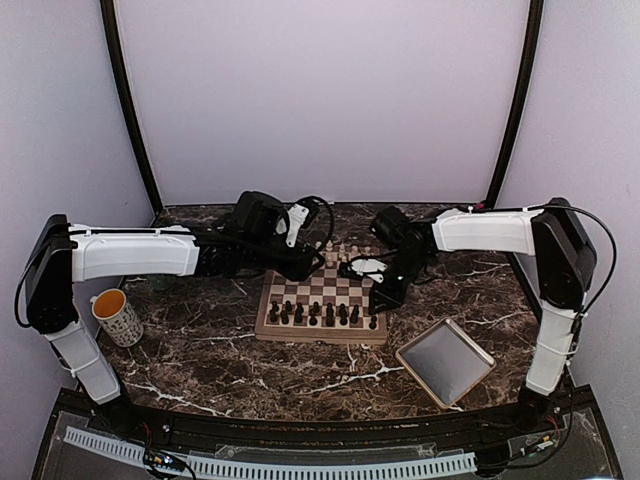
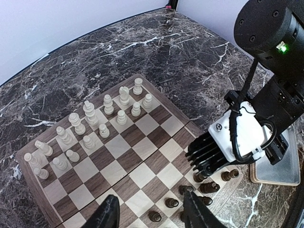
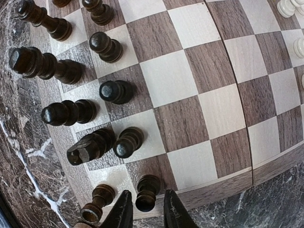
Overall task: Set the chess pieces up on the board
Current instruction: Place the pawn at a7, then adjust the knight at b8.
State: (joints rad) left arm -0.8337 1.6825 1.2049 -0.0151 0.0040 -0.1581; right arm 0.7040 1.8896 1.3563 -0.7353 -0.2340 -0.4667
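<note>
Top external view: at left, the left claw (image 2: 150, 194) hovers open and empty over the board (image 1: 320, 338), where dark pieces (image 1: 315, 313) fill the two near rows. At the board's near right corner, the right claw (image 3: 147, 194) straddles a standing dark pawn (image 3: 148, 184). Whether it grips is unclear, and setup looks nearly finished.

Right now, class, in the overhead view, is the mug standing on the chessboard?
No, the mug stands on the table, left of the board and apart from it.

On the board (image 1: 320, 336) the chess pieces (image 1: 313, 313) stood near, rival chessmen (image 1: 345, 252) far, with a mug (image 1: 117, 317) left and a tray (image 1: 445, 362) right.
</note>
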